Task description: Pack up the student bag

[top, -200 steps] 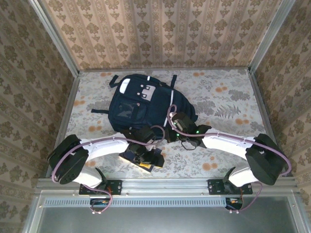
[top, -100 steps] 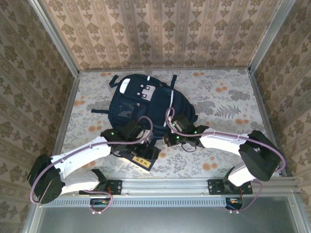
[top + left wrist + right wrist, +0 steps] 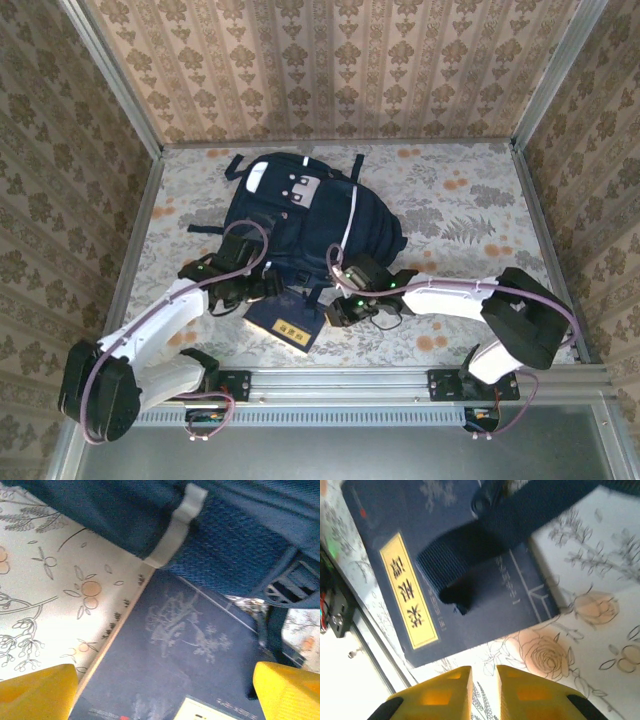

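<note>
The bag (image 3: 300, 215) is matt woven navy cloth with a rougher mesh panel. Its strap (image 3: 470, 545) is coarse ribbed webbing. The book (image 3: 485, 620) has a smooth, matt paper cover. The bench (image 3: 470, 200) has a smooth printed covering.

Top external: high above the near edge, looking down over the whole table (image 3: 450, 200). Left and right wrist: close, facing down, sharing the dark blue book (image 3: 165, 670) beside the student bag (image 3: 300, 215).
</note>
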Robot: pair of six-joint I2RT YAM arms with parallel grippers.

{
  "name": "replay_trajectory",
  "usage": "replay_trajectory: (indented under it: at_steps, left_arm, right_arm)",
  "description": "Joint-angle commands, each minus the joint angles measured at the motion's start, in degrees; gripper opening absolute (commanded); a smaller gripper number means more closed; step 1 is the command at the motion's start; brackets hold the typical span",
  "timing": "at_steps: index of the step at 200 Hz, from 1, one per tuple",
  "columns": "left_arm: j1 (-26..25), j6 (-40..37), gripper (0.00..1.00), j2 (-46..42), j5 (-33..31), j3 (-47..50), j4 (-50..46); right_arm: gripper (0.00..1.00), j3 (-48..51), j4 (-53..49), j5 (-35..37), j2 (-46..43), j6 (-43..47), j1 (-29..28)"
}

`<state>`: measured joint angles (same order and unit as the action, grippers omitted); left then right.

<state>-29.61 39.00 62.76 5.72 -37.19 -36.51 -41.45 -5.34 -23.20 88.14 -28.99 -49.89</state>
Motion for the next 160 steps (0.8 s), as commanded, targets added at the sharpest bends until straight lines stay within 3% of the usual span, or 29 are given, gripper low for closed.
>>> replay_trajectory:
  at_steps: [1,88,125,160]
  left_arm:
    - [0.25,-0.39,0.92,2.17,-0.33,2.06,0.82]
    - [-0.45,-1.00,0.91,5.48,12.71,5.37,7.13]
    - [-1.56,-0.02,0.91,6.52,17.90,5.64,9.42]
    - [-6.36,0.35,0.91,10.35,21.48,3.87,13.95]
  right_arm:
    - [0.22,-1.64,-2.00,-1.86,2.33,1.32,-0.39]
    - [0.22,-8.27,-2.01,0.30,10.30,-0.29,0.16]
    - [0.26,-7.02,1.69,0.99,8.85,-5.31,5.76]
    - [0.34,-0.81,8.59,-3.36,5.73,-11.87,11.64]
